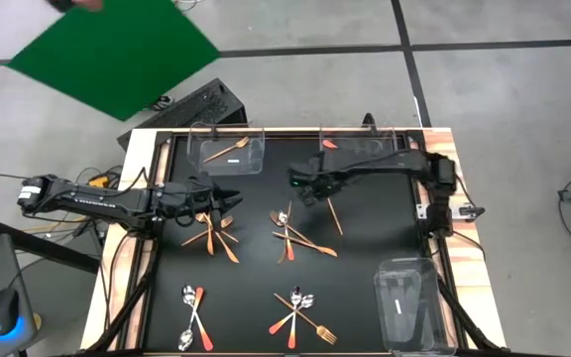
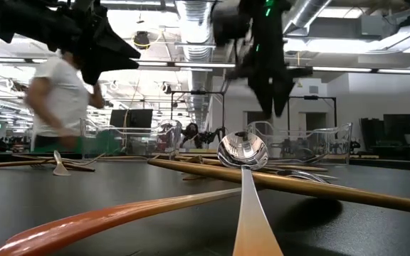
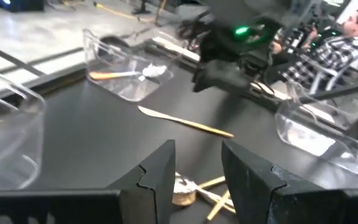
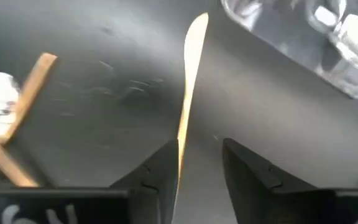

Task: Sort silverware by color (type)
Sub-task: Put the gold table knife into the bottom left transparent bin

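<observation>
Silverware lies in loose heaps on the black table: copper forks and sticks [image 1: 212, 234], a mixed heap [image 1: 293, 238], and spoons with red-orange handles [image 1: 192, 315] [image 1: 298, 315] near the front. A lone gold knife [image 1: 334, 215] [image 4: 188, 93] lies flat right of centre. My right gripper [image 1: 303, 190] [image 4: 194, 168] hangs open above the table, pointing down; in its wrist view the knife runs between its fingers, close by one of them. My left gripper [image 1: 230, 198] [image 3: 197, 171] stands open over the left heap, holding nothing.
Clear bins stand at the far left [image 1: 228, 149] with a copper piece inside, at the far right [image 1: 365, 144] with a red-handled spoon, and at the near right [image 1: 409, 302]. A green board [image 1: 117, 50] is held up beyond the table. A person [image 2: 59, 92] moves behind it.
</observation>
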